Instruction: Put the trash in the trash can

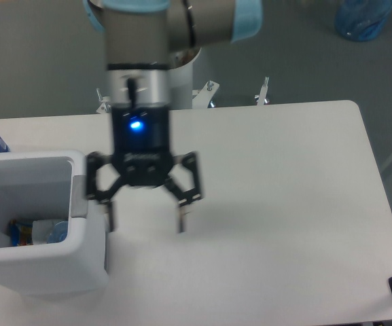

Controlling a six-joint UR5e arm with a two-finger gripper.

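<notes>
Claw hangs above the white counter, fingers spread wide, gripping nothing | crushed clear plastic bottle with red-blue label lies inside the white boxy plastic trash can at the counter's left edge, just beside the claw.

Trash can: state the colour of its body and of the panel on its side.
The trash can is white, its side panel grey; only the fixed camera shows it.

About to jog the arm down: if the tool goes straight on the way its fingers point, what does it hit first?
Most likely the bare table. The open tool points down, just right of the trash can; its left finger looks close to the can's wall, though depth is unclear.
</notes>
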